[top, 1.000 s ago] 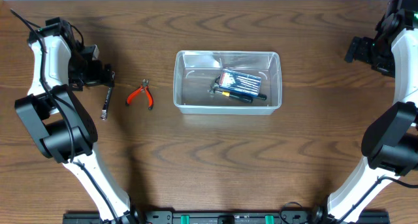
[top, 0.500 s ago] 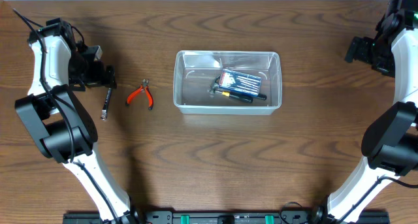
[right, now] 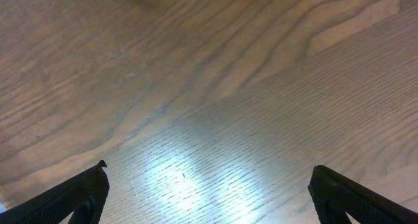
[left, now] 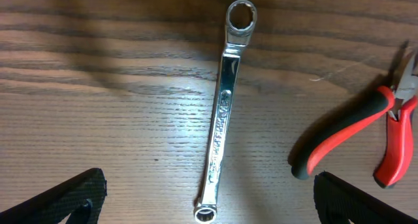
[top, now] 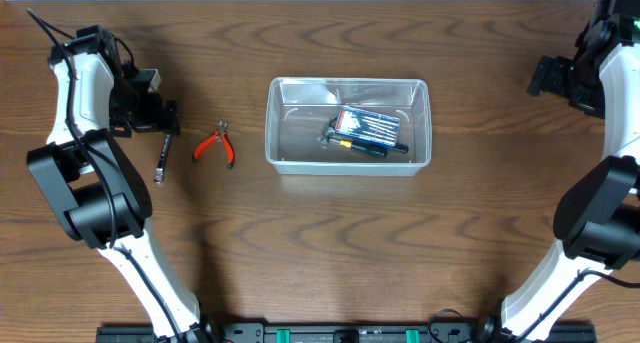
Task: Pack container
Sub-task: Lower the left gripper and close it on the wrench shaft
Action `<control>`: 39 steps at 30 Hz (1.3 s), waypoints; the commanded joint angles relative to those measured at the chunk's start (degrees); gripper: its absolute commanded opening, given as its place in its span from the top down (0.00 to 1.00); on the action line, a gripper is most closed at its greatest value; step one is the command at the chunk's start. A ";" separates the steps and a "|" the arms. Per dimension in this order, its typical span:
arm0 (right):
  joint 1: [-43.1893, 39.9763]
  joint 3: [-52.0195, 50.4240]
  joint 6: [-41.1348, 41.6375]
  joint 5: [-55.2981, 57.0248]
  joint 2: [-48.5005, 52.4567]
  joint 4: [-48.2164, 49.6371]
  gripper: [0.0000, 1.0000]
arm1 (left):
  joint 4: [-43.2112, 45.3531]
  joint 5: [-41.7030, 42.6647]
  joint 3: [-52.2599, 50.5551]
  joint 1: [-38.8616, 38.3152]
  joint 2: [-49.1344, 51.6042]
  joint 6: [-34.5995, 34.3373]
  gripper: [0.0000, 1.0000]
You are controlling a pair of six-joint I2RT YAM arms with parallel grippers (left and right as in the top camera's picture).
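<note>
Left hand (top: pixel 160 116) spread wide, empty, by wrench (left: pixel 224 113); container (top: pixel 300 133) well apart, rightward, beyond pliers (top: pixel 216 146).

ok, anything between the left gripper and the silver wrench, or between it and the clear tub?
Nothing between the open left gripper and the silver ring wrench. Red-handled pliers lie between the wrench and the clear plastic container, touching neither.

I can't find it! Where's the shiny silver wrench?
Overhead view: the shiny silver wrench lies flat on the wooden table, left side, just left of the red-handled pliers.
</note>
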 commanded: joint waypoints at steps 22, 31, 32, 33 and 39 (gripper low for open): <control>-0.22 -0.15 0.79 0.17 0.11 0.13 0.01 | 5.18 -0.70 -6.03 0.09 1.57 -2.51 0.00; -0.26 -0.15 0.76 0.17 0.11 0.13 0.01 | 4.55 -0.66 -6.03 0.09 3.82 -3.17 0.00; -0.26 -0.15 0.76 0.17 0.11 0.13 0.01 | 4.57 -0.66 -6.03 0.09 4.02 -3.17 0.00; -0.26 -0.15 0.76 0.17 0.11 0.13 0.01 | 4.57 -0.66 -6.03 0.09 4.24 -3.17 0.00; -0.24 -0.15 0.76 0.15 0.11 0.13 0.01 | 4.61 -0.66 -6.03 0.09 5.11 -3.15 0.00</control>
